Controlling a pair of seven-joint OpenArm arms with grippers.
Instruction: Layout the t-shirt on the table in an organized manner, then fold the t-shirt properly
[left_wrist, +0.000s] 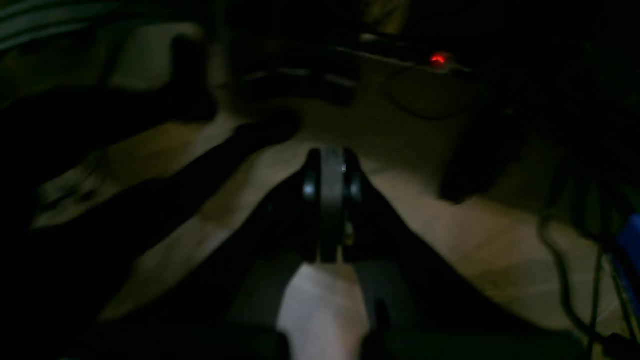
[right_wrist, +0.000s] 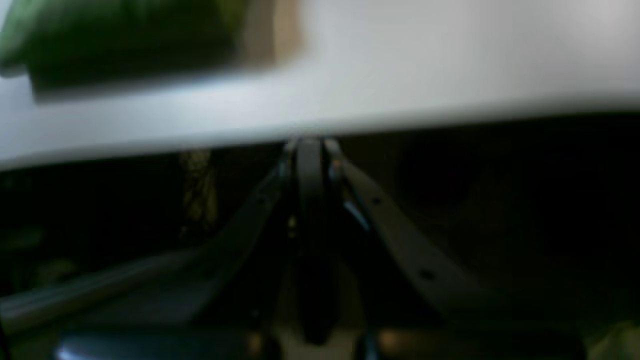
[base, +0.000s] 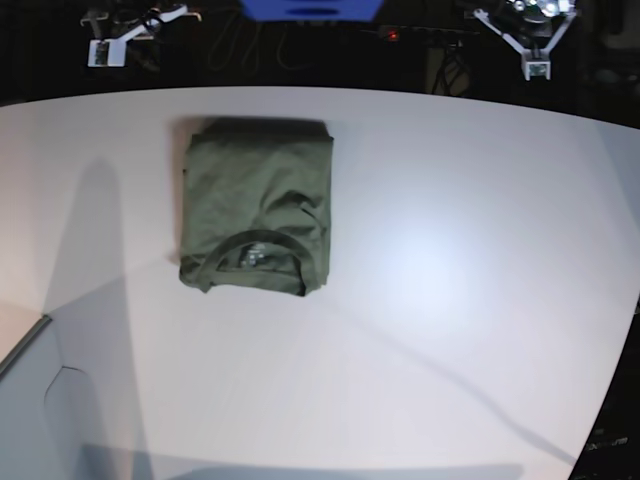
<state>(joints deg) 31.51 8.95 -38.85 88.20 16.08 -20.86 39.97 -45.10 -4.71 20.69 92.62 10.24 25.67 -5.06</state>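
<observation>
On the white worktop (base: 450, 300) the t-shirt (base: 255, 205) lies folded in a neat rectangle, collar nearest us; beyond its far edge our left hand (left_wrist: 330, 200) and right hand (right_wrist: 310, 165) hang wide apart, empty, so we judge only tidying remains.

The base camera is looking steeply down from high above the desk (base: 450, 300), taking in nearly its whole top. The right wrist camera is sitting low beside the desk edge (right_wrist: 350, 125), peering along its own jaws, sharing the t-shirt (base: 255, 205) with the base view. The left wrist camera is facing a dim floor (left_wrist: 450, 210), close behind its jaws.
</observation>
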